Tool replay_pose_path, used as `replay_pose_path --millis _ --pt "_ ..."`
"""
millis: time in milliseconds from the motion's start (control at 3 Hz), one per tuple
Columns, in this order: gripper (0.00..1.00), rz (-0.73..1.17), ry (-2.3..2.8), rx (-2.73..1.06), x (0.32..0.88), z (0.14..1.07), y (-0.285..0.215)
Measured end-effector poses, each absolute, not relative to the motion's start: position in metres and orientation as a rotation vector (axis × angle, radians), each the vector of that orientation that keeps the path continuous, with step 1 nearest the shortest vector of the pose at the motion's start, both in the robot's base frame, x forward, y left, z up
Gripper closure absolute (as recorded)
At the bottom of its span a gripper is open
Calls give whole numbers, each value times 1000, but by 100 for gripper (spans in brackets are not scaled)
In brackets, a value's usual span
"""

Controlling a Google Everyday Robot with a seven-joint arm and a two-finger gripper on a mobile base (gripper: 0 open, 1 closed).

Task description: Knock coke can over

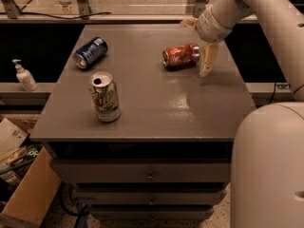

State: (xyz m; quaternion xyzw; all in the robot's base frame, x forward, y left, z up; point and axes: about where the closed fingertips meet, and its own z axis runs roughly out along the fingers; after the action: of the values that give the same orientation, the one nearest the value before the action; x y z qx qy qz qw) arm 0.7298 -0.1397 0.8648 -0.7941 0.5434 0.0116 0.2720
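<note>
The coke can [180, 56], red-orange with a silver top, lies on its side on the grey table [156, 108], toward the back right. My gripper [199, 42] is open just right of the can's end. One pale finger [208, 61] hangs down beside the can and the other [189, 23] points back over the table's far edge. It holds nothing and the can lies free of it.
A dark blue can [90, 52] lies on its side at the back left. A white-and-green 7UP can [104, 97] stands upright front left. A soap dispenser [24, 76] stands on the ledge to the left. Cardboard boxes [23, 194] sit on the floor at lower left.
</note>
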Motion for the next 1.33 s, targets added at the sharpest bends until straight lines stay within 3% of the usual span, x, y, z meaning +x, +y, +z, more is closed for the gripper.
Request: replay_pose_path --millis 667,1333 --pt "0 75 1496 -2102 730 865 -142" --pt "0 179 1709 -1729 746 888 -185"
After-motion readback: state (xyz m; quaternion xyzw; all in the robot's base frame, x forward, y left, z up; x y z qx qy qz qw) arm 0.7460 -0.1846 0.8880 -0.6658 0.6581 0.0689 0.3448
